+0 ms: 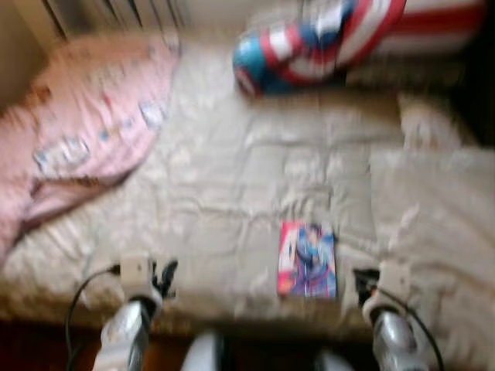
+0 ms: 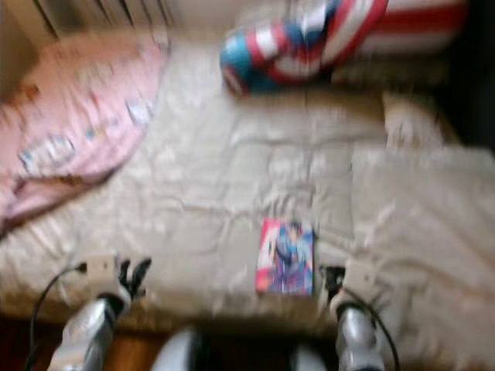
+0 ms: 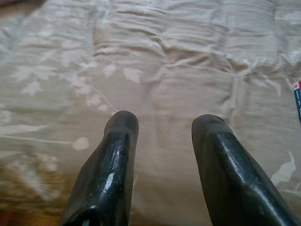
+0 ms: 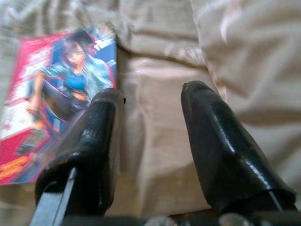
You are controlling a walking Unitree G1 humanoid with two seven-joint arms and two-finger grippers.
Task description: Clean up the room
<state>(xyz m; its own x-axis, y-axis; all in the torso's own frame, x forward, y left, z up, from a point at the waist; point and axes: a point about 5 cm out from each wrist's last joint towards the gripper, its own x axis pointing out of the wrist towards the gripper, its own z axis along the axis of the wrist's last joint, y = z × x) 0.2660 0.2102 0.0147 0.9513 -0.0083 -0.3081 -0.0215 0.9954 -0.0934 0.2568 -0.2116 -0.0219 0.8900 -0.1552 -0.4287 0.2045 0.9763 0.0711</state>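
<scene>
A comic book (image 1: 308,260) with a red and blue cover lies flat on the beige quilted bedspread (image 1: 255,178), near the bed's front edge. My right gripper (image 1: 363,284) hovers just right of it, open; in the right wrist view the book (image 4: 56,99) lies beside one finger (image 4: 89,146) with only quilt between the fingers. My left gripper (image 1: 165,278) hangs open over the front left of the bed; the left wrist view has bare quilt (image 3: 164,84) between the fingers and the book's edge (image 3: 298,99) at the side.
A pink patterned blanket (image 1: 85,131) is heaped at the bed's left side. A red, white and blue shield-print pillow (image 1: 309,42) lies at the head of the bed. A beige pillow (image 1: 433,209) sits on the right. Dark floor shows below the front edge.
</scene>
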